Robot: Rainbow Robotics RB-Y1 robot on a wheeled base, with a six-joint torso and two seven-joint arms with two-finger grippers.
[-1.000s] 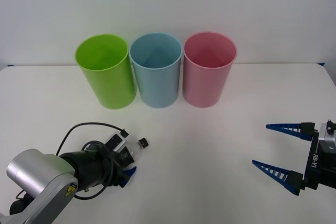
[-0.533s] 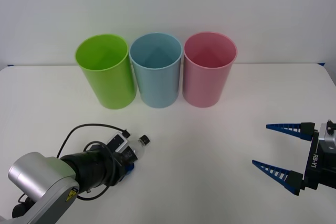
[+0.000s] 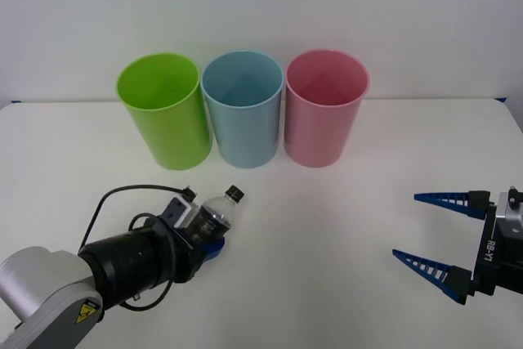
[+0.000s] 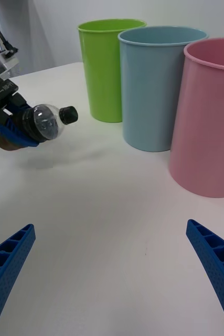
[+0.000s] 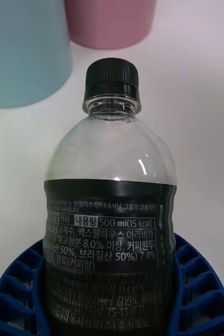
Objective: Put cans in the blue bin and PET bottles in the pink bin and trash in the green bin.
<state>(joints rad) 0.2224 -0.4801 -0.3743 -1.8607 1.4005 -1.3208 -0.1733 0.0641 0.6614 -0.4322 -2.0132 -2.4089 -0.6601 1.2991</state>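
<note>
While your left gripper (image 3: 206, 239) sits low and left of centre in the front view, its blue fingers (image 5: 14, 294) are clamped around the bottle (image 3: 214, 215) — you can see the ribbed pads hugging both sides of the dark label in the left wrist view. The bottle is lifted off the table (image 3: 327, 226), tilted, with its black cap (image 3: 234, 194) pointing up and to the right toward the bins. Seen from the right wrist view, it hangs in the air at the left edge of the frame, a faint shadow on the table beneath it.

Your right gripper (image 3: 437, 233) waits at the lower right of the front view, fingers spread wide and holding nothing.

Across the upper middle of the front view, three bins stand upright in a row at the table's far edge — the green bin (image 3: 163, 112) on the left, the blue bin (image 3: 243, 110) in the middle, the pink bin (image 3: 326, 109) on the right, each just beside the next.
</note>
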